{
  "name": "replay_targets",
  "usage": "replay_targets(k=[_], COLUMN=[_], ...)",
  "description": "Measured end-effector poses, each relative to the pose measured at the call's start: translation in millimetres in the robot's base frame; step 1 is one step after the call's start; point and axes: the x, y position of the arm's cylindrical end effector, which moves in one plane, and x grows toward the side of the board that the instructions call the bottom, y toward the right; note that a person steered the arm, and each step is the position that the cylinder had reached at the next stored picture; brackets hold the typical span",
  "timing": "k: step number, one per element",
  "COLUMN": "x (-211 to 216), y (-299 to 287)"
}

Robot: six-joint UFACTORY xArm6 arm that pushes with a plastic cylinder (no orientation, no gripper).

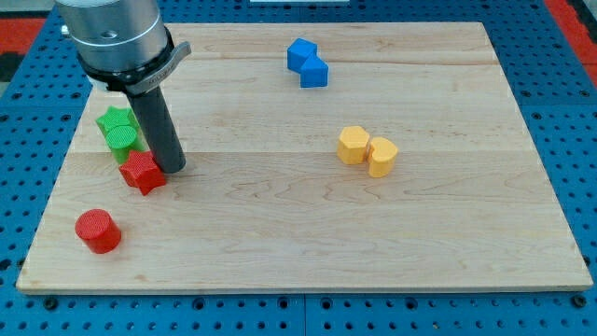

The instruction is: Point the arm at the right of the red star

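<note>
The red star (141, 173) lies on the wooden board (308, 224) at the view's left. My tip (173, 168) rests on the board right against the star's right side. The dark rod rises from it up to the grey arm housing at the view's top left. The rod partly hides the green blocks behind it.
A green star (113, 119) and a green cylinder (120, 139) sit just above the red star. A red cylinder (98, 231) lies lower left. Two blue blocks (307, 63) are at the top centre. A yellow hexagon (353, 145) and a yellow heart (381, 156) sit right of centre.
</note>
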Motion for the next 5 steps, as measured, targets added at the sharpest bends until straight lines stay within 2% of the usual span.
replay_targets(k=[1, 2, 4, 5], x=[-24, -22, 47, -10], y=[8, 9, 4, 31])
